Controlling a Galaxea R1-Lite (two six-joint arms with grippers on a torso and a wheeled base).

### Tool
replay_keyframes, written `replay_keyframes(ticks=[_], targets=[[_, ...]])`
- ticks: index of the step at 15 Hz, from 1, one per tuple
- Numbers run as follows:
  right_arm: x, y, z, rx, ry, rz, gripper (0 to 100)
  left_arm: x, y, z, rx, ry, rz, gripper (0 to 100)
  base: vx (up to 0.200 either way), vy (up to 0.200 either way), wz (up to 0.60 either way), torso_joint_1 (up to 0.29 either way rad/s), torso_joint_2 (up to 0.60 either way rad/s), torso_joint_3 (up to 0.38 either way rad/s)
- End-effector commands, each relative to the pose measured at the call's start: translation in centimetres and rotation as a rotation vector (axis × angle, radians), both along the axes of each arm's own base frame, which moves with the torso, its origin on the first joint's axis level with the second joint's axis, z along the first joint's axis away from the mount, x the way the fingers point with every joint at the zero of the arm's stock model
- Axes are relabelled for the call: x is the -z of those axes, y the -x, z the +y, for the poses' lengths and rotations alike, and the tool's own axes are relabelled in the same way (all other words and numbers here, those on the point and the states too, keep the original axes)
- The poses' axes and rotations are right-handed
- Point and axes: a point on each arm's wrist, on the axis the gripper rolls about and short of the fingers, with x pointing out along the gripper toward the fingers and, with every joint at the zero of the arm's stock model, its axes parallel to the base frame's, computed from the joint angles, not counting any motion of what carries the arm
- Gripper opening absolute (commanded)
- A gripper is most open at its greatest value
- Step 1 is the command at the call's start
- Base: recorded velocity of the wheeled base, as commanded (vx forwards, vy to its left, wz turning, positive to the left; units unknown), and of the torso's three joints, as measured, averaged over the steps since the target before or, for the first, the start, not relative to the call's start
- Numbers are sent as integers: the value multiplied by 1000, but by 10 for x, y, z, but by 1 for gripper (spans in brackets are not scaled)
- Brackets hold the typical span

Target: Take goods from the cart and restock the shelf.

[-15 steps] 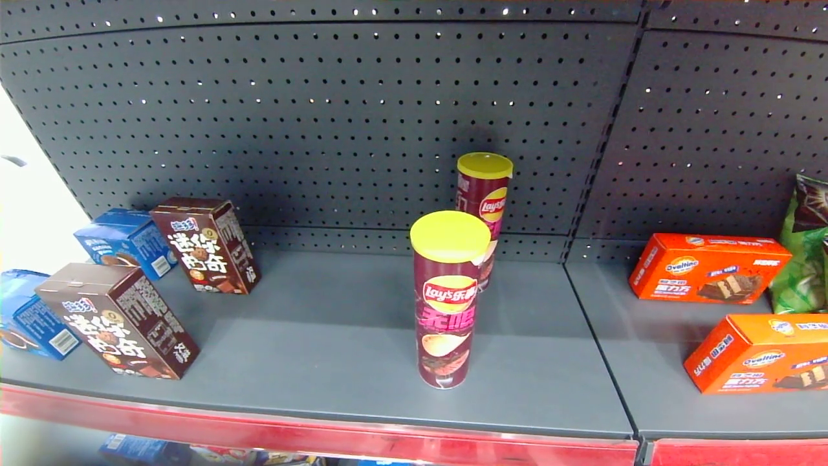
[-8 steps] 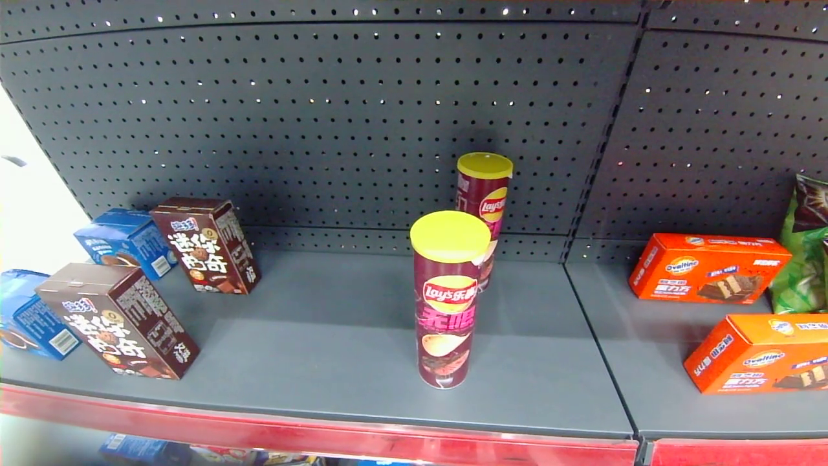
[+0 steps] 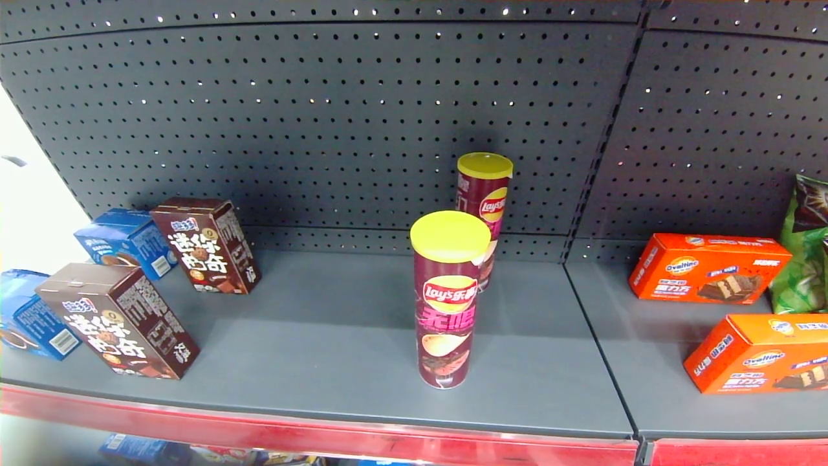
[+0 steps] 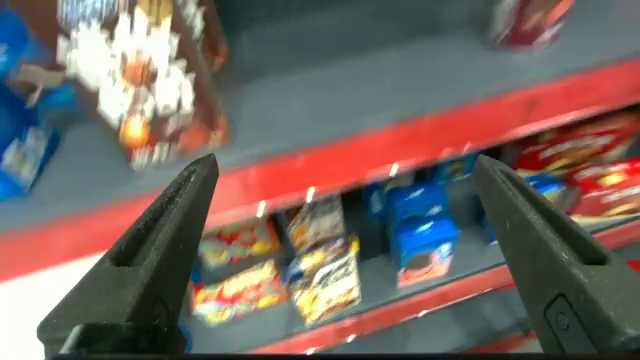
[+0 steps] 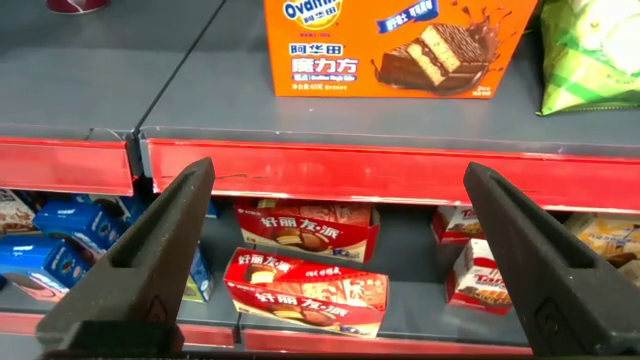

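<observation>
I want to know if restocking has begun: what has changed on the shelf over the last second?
Nothing visibly changed. The front chip can and the rear chip can stand upright on the shelf in the same spots. The brown boxes and the orange boxes lie as before.

My left gripper [image 4: 345, 165] ends in two matte, dark grey fingers [image 4: 150, 265]. Each is a blocky wedge with flat faces and hard edges, thick at the base and narrowing to a blunt tip. Near the thick end of one finger sits a round hole [image 4: 562, 320]. My right gripper [image 5: 340, 168] is built the same way, with two charcoal wedge fingers [image 5: 140, 265], one carrying the same round hole [image 5: 541, 322].
</observation>
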Motion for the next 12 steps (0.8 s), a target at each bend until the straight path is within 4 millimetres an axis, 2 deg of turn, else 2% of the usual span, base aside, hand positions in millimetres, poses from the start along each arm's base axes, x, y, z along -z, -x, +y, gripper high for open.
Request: replay_keyframes(ticks=[1,2,5,7,9,12], targets=[[0,0,0,0,0,2,100,-21,-21,-11,216,-43,114,100,0,0,0,0,0,0],[0,0,0,-2,0,2,100,-22,-28,-16,290,-54,159,100,0,0,0,0,0,0],[0,0,0,0,0,2,100,-27,-40,-24,365,-54,160,100,0,0,0,0,0,0],[0,0,0,0,0,2,100,-37,-56,-36,447,-48,160,100,0,0,0,0,0,0],[0,0,0,0,0,2,100,-49,-74,-46,441,12,187,100,0,0,0,0,0,0],[0,0,0,0,0,2,100,-83,-100,-62,442,209,270,100,0,0,0,0,0,0]])
